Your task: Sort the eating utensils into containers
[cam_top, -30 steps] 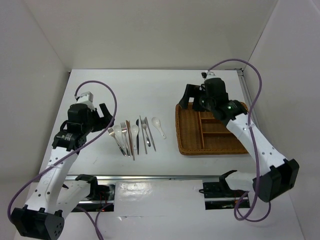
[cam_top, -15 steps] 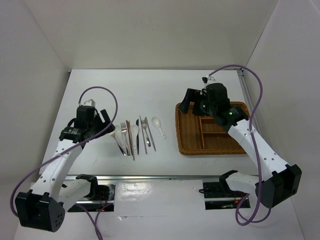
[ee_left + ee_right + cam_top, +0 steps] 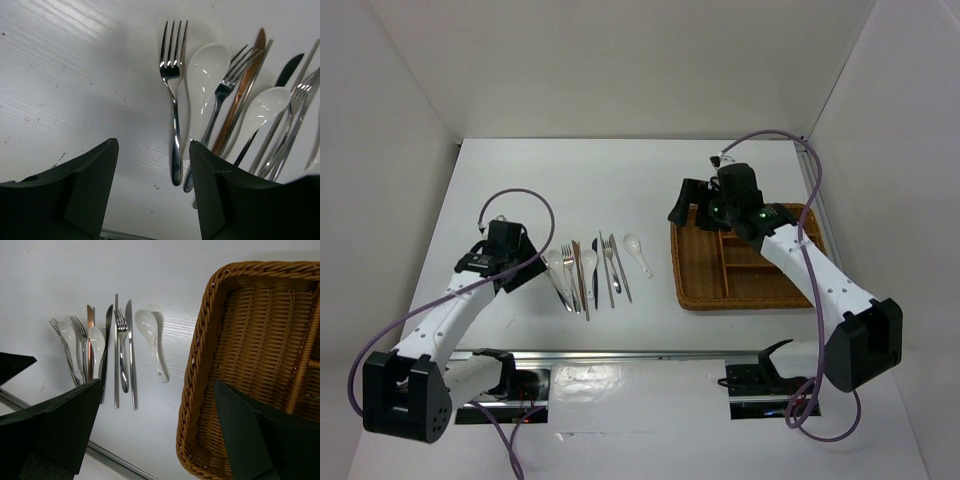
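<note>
We hold our left fingers (image 3: 85, 195) parted astride the handle of the fork (image 3: 174, 115) lying on the bench (image 3: 620, 180) farthest from the wicker tray (image 3: 200, 350), ready to pinch it, while our right fingers (image 3: 55, 430) hang spread, empty, over the tray's rim.

No writing, brand name, number or sign can be read in any of the three views. The eating utensils (image 3: 205, 80) and the wicker tray (image 3: 200, 350) carry no legible marking.
</note>
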Available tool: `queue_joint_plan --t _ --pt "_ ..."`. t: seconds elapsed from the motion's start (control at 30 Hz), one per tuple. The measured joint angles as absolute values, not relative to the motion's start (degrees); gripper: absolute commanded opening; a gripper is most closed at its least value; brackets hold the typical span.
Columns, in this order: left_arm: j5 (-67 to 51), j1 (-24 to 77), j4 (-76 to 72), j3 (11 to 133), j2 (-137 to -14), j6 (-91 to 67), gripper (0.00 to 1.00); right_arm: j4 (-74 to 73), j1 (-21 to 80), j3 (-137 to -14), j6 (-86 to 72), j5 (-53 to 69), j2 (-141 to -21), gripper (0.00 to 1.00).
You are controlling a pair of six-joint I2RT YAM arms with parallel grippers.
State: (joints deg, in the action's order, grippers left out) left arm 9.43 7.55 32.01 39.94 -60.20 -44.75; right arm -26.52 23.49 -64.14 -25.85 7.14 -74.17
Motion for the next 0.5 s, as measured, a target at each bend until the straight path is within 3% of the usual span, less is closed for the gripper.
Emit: queue_joint_plan --t 0.5 --pt "14.02 10.28 30.33 41.52 -74.72 -46.76 0.66 -25.67 23.49 -65.21 -24.43 7.73 -79.57 1.00"
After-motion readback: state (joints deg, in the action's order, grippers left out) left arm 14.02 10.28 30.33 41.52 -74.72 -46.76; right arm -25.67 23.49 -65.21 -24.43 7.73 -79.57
